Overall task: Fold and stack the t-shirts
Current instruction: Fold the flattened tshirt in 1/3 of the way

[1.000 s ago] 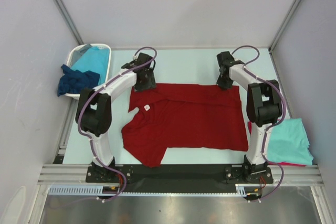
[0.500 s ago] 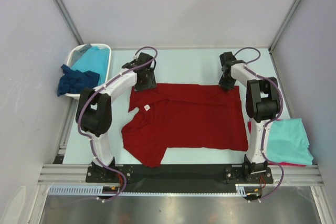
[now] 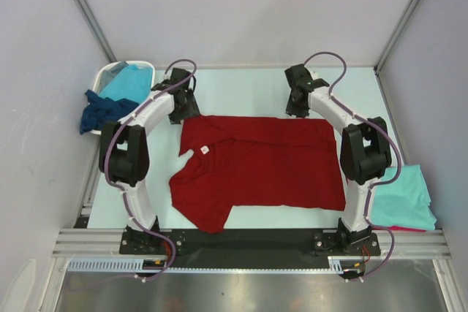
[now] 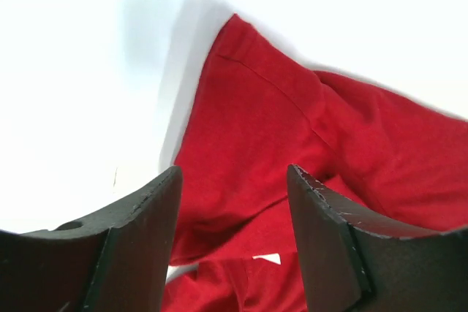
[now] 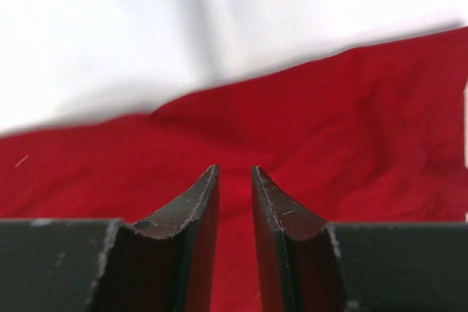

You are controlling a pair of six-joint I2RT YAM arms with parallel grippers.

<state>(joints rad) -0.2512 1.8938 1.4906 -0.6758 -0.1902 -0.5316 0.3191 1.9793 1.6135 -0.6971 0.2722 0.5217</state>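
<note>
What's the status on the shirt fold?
Left gripper open, empty. Right gripper slightly open, empty. Red shirt partly folded. Nothing on it; basket and turquoise shirt off to the sides.

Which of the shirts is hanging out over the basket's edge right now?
The dark navy t-shirt, draped over the white basket's near rim. The turquoise t-shirt beside it lies inside, and the dark red t-shirt is partly folded on the table.

Partly folded t-shirt [image 3: 263,162]: plain dark red, white label [image 3: 205,149]. Basket [image 3: 98,80]: white. Basket shirt [image 3: 130,80]: turquoise. Draped shirt [image 3: 106,113]: dark navy. Folded shirt [image 3: 402,196]: turquoise. Shirt beneath [image 3: 404,229]: red.
</note>
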